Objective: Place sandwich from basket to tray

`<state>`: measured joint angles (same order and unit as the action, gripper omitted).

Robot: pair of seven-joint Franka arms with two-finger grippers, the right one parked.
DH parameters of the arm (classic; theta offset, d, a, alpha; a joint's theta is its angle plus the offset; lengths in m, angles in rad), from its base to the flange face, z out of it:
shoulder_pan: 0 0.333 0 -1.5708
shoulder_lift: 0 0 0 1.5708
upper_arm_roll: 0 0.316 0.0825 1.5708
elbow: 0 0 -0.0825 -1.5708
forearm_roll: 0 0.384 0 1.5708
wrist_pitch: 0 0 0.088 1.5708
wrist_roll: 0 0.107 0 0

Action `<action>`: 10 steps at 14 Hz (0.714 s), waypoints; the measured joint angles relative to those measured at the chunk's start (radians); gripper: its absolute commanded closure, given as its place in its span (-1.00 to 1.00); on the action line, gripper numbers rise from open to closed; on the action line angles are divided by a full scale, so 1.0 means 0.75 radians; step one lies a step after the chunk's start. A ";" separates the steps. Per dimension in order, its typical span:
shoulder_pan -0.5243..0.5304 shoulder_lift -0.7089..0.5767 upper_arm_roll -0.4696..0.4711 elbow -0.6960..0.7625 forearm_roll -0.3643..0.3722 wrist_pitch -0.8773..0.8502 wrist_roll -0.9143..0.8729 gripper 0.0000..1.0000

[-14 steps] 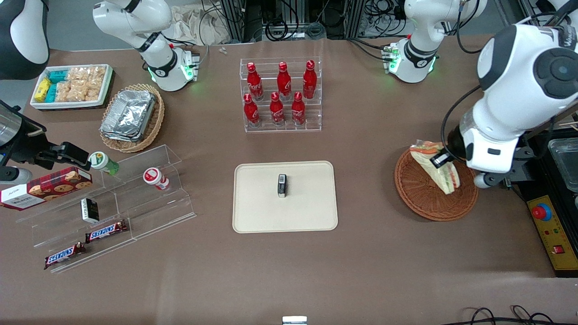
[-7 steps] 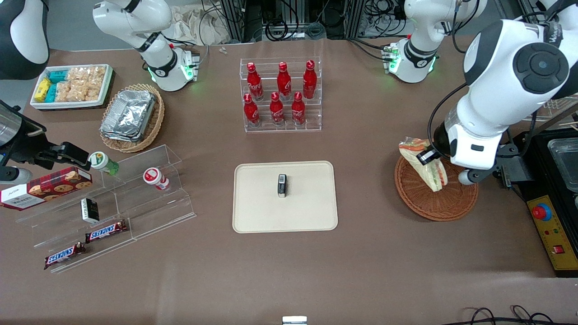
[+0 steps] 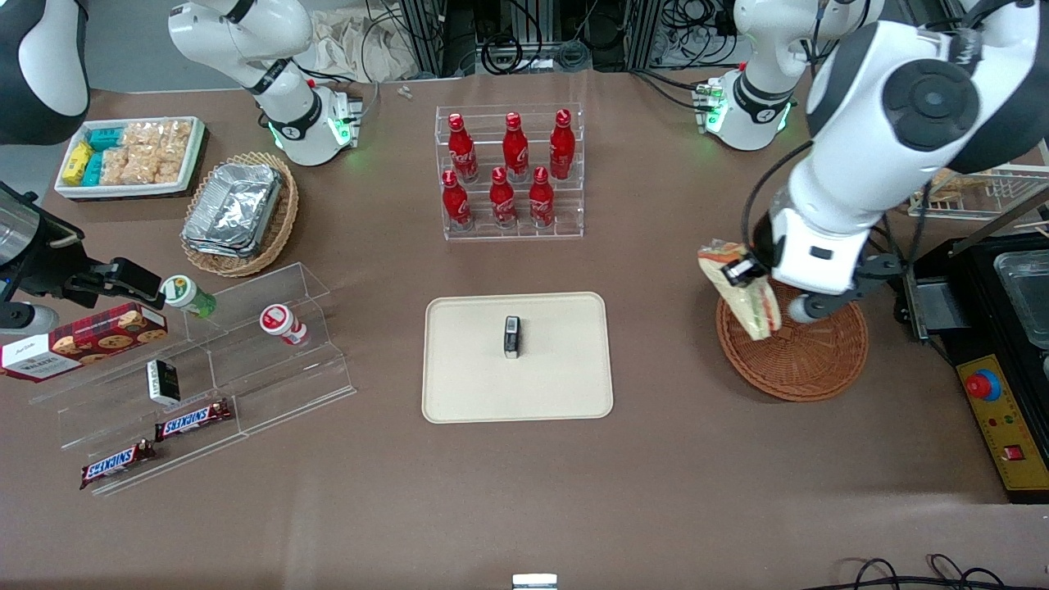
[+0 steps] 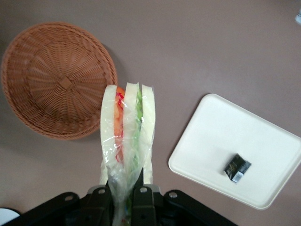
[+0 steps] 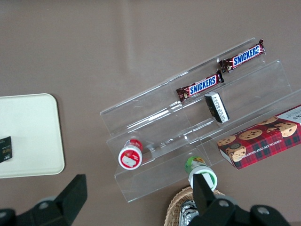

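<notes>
- We count six red bottles (image 3: 508, 168) in the clear rack (image 3: 512, 221).
- We see two chocolate bars (image 3: 192, 419) on the clear stepped shelf (image 3: 270, 369).
- We see two small round tubs (image 3: 283, 323) there.
- We count one cookie box (image 3: 82, 340).
- We count one sandwich (image 3: 742, 293), two grippers (image 3: 750, 272), one tray (image 3: 459, 360).
- We see two wicker baskets (image 3: 807, 360).

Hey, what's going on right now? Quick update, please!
Gripper shut on the sandwich, lifted clear of the basket, above its rim. Tray not yet reached. Small dark packet sits mid-tray.
</notes>
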<state>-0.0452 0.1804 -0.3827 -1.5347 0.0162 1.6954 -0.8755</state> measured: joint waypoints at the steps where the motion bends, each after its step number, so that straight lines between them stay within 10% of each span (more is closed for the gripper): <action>1: -0.001 0.023 -0.043 0.000 0.000 0.031 0.000 1.00; 10: -0.189 0.457 -0.149 -0.011 0.180 0.435 0.004 1.00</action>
<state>-0.1870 0.5233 -0.4945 -1.5426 0.1509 2.0218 -0.8728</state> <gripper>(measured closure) 0.846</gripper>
